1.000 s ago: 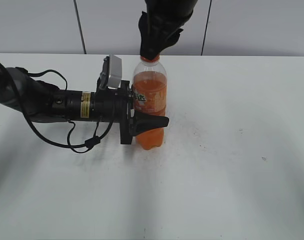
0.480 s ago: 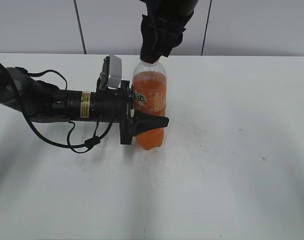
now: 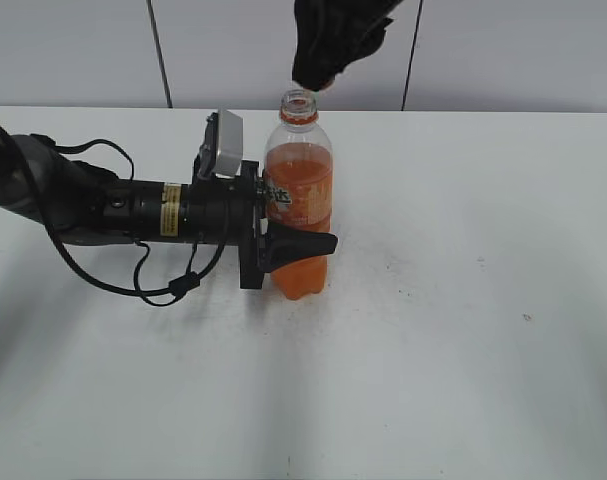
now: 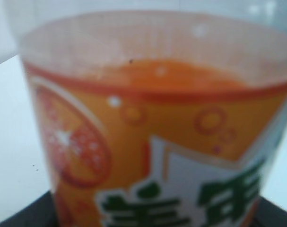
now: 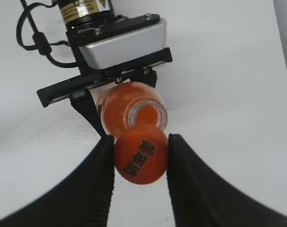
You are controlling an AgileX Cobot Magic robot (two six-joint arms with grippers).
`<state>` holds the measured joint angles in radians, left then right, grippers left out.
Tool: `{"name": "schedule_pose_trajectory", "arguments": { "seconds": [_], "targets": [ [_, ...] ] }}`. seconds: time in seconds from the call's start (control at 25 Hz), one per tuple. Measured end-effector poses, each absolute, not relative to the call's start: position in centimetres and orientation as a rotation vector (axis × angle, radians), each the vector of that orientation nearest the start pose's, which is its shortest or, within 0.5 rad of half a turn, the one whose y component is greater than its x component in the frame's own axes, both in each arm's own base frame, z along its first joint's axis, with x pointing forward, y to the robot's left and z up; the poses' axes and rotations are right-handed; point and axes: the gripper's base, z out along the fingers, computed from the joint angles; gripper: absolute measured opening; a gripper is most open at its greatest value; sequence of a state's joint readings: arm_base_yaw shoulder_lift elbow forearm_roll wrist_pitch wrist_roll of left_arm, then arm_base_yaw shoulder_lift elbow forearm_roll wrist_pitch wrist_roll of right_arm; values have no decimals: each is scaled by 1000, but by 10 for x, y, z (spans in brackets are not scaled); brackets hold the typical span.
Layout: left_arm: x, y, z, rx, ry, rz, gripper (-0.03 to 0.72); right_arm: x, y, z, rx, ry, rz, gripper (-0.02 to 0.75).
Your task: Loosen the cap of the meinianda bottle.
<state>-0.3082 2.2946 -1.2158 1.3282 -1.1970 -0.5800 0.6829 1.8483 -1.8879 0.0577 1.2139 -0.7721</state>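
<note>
The meinianda bottle [image 3: 299,210] stands upright on the white table, its mouth open and its orange neck ring showing. My left gripper [image 3: 283,245] is shut on the bottle's body from the left; the label [image 4: 152,156] fills the left wrist view. My right gripper [image 3: 318,75] hangs just above the bottle's mouth. In the right wrist view it [image 5: 141,156] is shut on the orange cap [image 5: 141,153], which is off the open mouth [image 5: 147,112] and held above it. In the exterior view the cap is hidden by the fingers.
The white table [image 3: 463,330] stretches wide to the right and front. The left arm and its cable [image 3: 103,215] lie along the table at the left. A grey wall [image 3: 503,50] stands behind.
My right gripper has risen from the bottle's neck with the cap, baring the open mouth. The left gripper and the bottle have not moved.
</note>
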Motion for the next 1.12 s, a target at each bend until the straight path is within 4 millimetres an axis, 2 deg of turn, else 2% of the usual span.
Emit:
{"name": "schedule_pose_trajectory", "arguments": {
  "seconds": [0.28, 0.4, 0.48, 0.56, 0.68, 0.8, 0.92, 1.12],
  "targets": [
    [363, -202, 94, 1260, 1400, -1057, 418, 308, 242, 374, -1321, 2250, 2, 261],
    [363, -202, 94, 1260, 1400, -1057, 418, 313, 232, 371, -1160, 2346, -16, 261],
    [363, -202, 94, 1260, 1400, -1057, 418, 318, 220, 361, -1082, 2425, -14, 261],
    [363, -202, 94, 1260, 1401, -1057, 418, 323, 202, 348, -987, 2521, -5, 261],
    [363, -202, 94, 1260, 1400, -1057, 418, 329, 162, 325, -792, 2657, 35, 261],
    [363, -202, 94, 1260, 1400, -1057, 418, 329, 114, 305, -570, 2714, 90, 261],
    [363, -202, 94, 1260, 1400, -1057, 418, 320, 71, 276, -369, 2760, 113, 261],
    [363, -202, 94, 1260, 1400, -1057, 418, 300, 9, 218, -26, 2834, 87, 261]
  ]
}}
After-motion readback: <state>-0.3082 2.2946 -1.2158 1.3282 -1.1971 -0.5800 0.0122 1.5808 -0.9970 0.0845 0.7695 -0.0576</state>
